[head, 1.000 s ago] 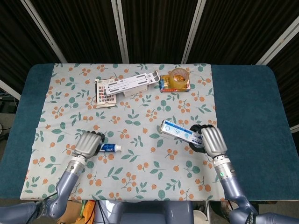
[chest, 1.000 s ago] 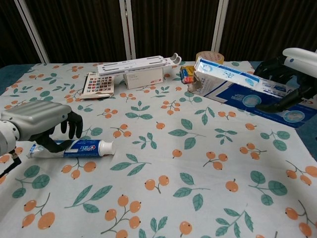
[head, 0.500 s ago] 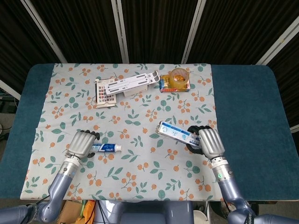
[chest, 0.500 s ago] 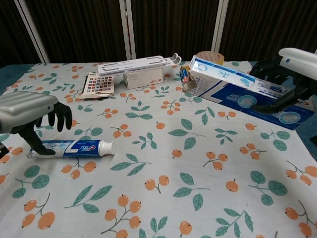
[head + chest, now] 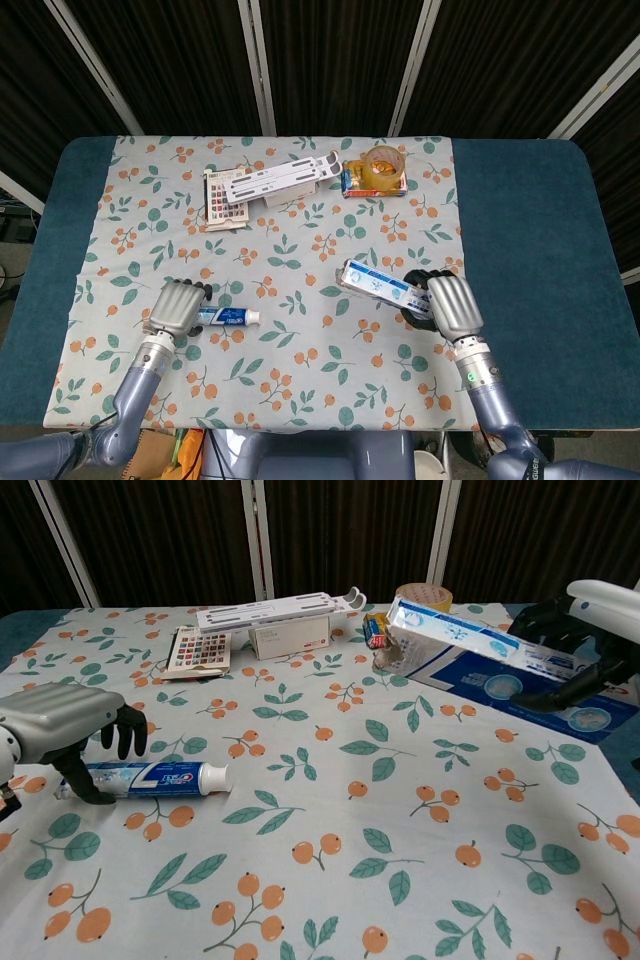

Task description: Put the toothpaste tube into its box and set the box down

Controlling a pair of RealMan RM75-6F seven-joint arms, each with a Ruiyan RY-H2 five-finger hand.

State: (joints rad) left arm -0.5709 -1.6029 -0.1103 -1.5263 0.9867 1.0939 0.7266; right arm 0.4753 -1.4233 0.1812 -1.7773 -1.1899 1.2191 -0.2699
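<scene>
While the right hand (image 5: 585, 640) grips the box (image 5: 470, 640) aloft, open mouth facing left to receive it, the left hand (image 5: 65, 730) curls its fingers loosely over the toothpaste tube (image 5: 150, 777), apparently not yet gripping

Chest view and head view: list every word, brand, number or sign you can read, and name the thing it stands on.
Toothpaste tube: a red and blue logo, letters too blurred to read.
Toothpaste box: print too small to read.
Card with coloured squares: no readable text.
White box: label too small to read.
Small packet by the tape roll: unreadable.
</scene>
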